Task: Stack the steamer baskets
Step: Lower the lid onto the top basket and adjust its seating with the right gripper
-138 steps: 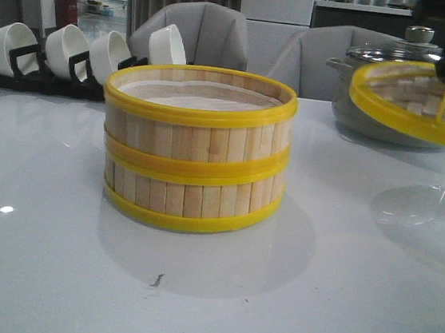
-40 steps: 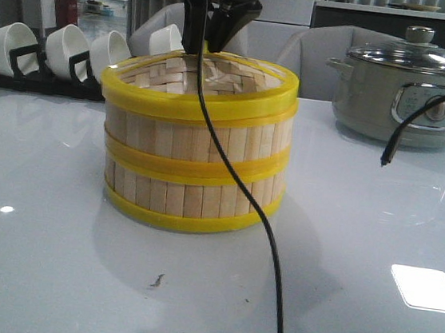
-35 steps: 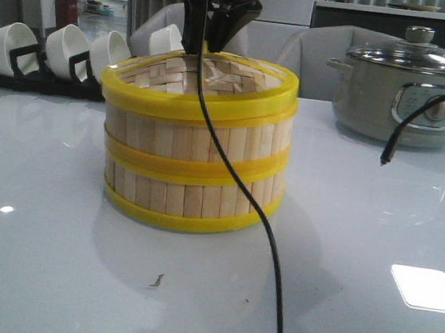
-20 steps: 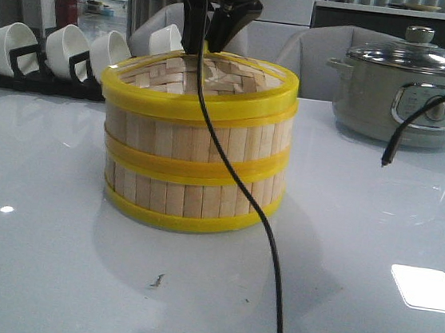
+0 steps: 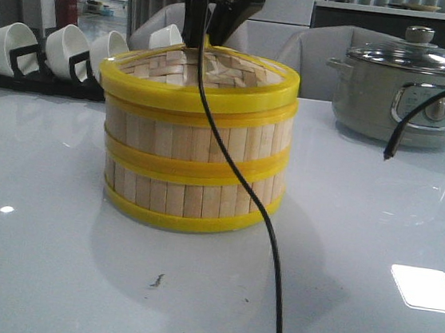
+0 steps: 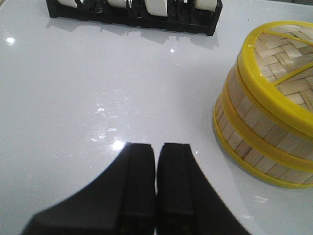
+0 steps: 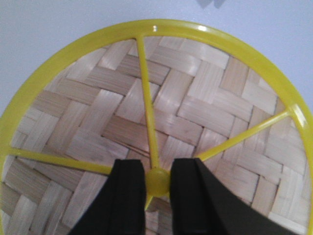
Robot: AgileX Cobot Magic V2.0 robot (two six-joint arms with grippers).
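Two steamer baskets (image 5: 193, 167) stand stacked in the middle of the white table, pale slats with yellow rims. On top lies the woven bamboo lid (image 5: 206, 99), nearly level, its yellow rim on the upper basket's rim. My right gripper (image 7: 158, 169) comes down from above (image 5: 206, 46) and is shut on the lid's yellow centre knob (image 7: 158, 180). My left gripper (image 6: 156, 146) hangs shut and empty over bare table beside the stack (image 6: 254, 132), apart from it. It does not show in the front view.
A grey electric pot (image 5: 408, 91) with a glass lid stands at the back right. A black rack of white bowls (image 5: 50, 54) lines the back left (image 6: 132, 12). A black cable (image 5: 243, 193) hangs in front of the stack.
The lid, carried over from above the pot, sat tilted on the stack a second ago. It has risen a little, its left side out past the top rim, still in my right gripper.
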